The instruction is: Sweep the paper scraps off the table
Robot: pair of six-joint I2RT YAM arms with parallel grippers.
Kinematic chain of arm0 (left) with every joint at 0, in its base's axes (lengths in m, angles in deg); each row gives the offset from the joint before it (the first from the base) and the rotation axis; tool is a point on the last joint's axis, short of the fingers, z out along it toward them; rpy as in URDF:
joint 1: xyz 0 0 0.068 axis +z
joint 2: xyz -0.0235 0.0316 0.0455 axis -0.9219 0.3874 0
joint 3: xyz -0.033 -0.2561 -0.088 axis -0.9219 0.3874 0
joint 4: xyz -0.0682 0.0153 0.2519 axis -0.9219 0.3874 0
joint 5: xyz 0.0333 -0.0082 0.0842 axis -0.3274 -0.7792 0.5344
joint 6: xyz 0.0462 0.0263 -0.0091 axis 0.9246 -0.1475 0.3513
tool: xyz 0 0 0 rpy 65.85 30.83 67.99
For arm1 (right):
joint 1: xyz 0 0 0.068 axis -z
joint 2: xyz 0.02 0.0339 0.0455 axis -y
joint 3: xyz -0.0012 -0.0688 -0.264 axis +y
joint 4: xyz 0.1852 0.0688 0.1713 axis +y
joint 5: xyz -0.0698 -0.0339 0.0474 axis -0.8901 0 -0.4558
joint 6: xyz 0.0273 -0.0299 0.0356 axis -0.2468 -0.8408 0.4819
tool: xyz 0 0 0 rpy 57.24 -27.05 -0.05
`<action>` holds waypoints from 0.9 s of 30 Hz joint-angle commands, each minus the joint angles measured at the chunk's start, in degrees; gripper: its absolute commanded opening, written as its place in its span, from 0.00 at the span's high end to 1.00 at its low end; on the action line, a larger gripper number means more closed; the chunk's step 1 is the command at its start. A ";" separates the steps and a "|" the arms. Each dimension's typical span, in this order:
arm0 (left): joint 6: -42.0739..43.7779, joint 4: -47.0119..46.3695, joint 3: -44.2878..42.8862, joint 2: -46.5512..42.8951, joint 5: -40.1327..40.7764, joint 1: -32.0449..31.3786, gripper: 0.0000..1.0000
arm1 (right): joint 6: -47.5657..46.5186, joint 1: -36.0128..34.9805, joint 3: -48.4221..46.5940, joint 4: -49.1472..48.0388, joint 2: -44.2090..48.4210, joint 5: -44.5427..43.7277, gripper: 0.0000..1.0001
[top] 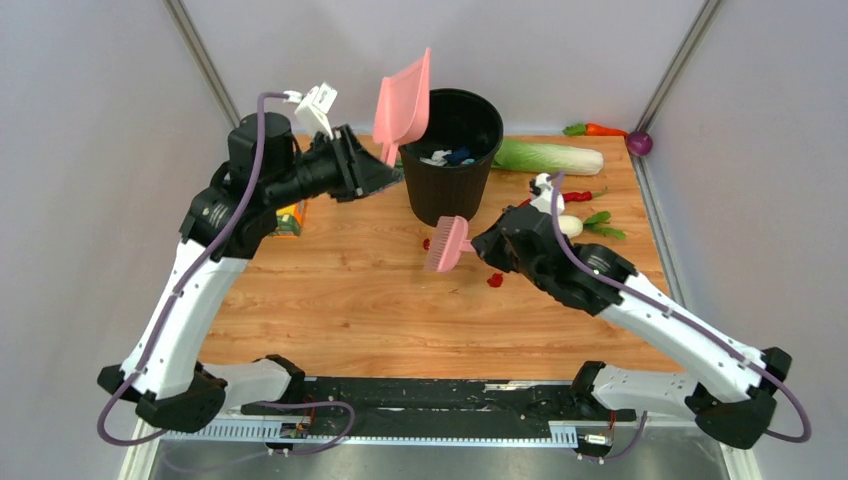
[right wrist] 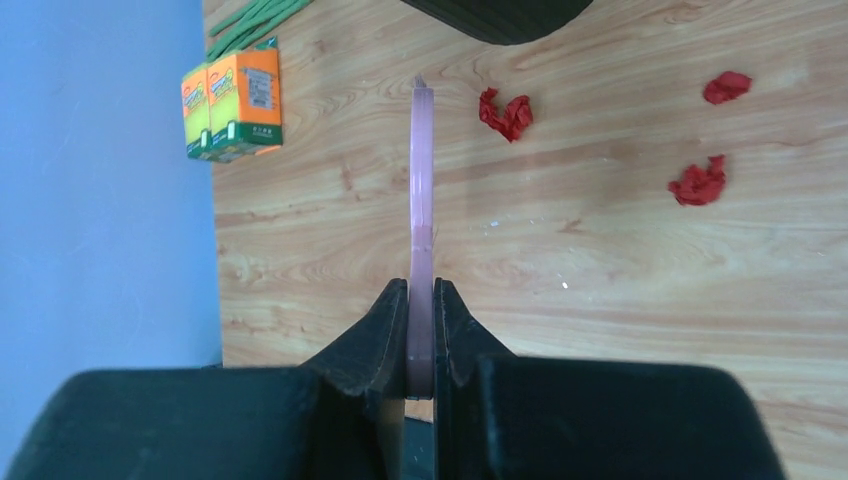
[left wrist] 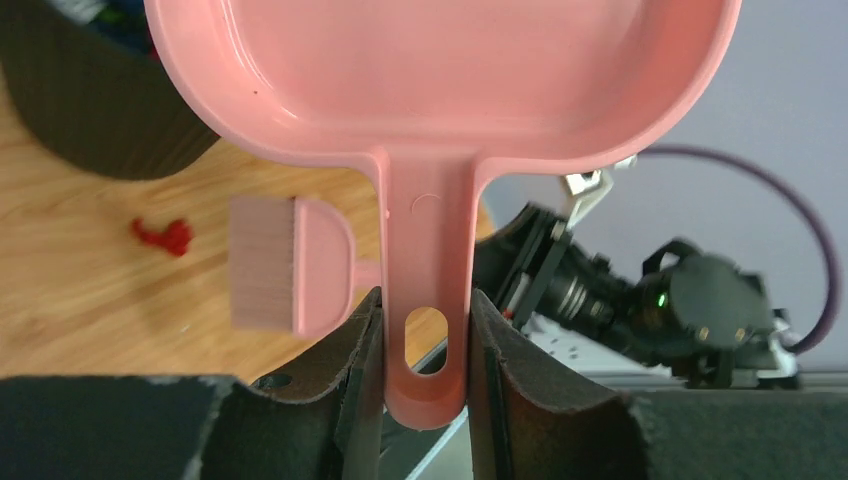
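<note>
My left gripper [top: 385,172] [left wrist: 425,312] is shut on the handle of a pink dustpan [top: 403,98] [left wrist: 440,70]. The pan is held up and tilted over the rim of a black bin [top: 452,150]. My right gripper [top: 482,245] [right wrist: 421,300] is shut on a pink brush [top: 447,245] [right wrist: 421,190], which hovers just in front of the bin. Red paper scraps [right wrist: 505,112] lie on the wooden table [top: 340,300] near the brush, two more to the right [right wrist: 698,183] [right wrist: 727,87]. From above I see scraps beside the brush [top: 495,280] [top: 426,243].
White and blue bits [top: 445,157] lie inside the bin. A cabbage [top: 550,157], carrot [top: 600,129], purple ball [top: 640,143], red chili [top: 578,196] and white piece [top: 570,225] sit at the back right. An orange carton [top: 290,220] [right wrist: 232,100] stands under the left arm.
</note>
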 commanded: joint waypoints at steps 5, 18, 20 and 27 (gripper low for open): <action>12.87 19.87 6.94 -12.58 9.62 0.38 1.00 | 5.44 9.49 -0.94 -13.81 -11.46 8.06 1.00; 17.80 31.85 15.03 -23.66 12.44 0.38 1.00 | 8.87 15.48 5.39 -20.06 -21.48 18.07 1.00; 17.71 32.11 15.74 -24.28 11.91 0.29 1.00 | 9.75 15.39 8.11 -20.24 -21.31 20.27 1.00; 17.80 32.11 16.88 -24.99 11.56 0.38 1.00 | 12.30 15.30 18.83 -20.06 -12.89 23.88 1.00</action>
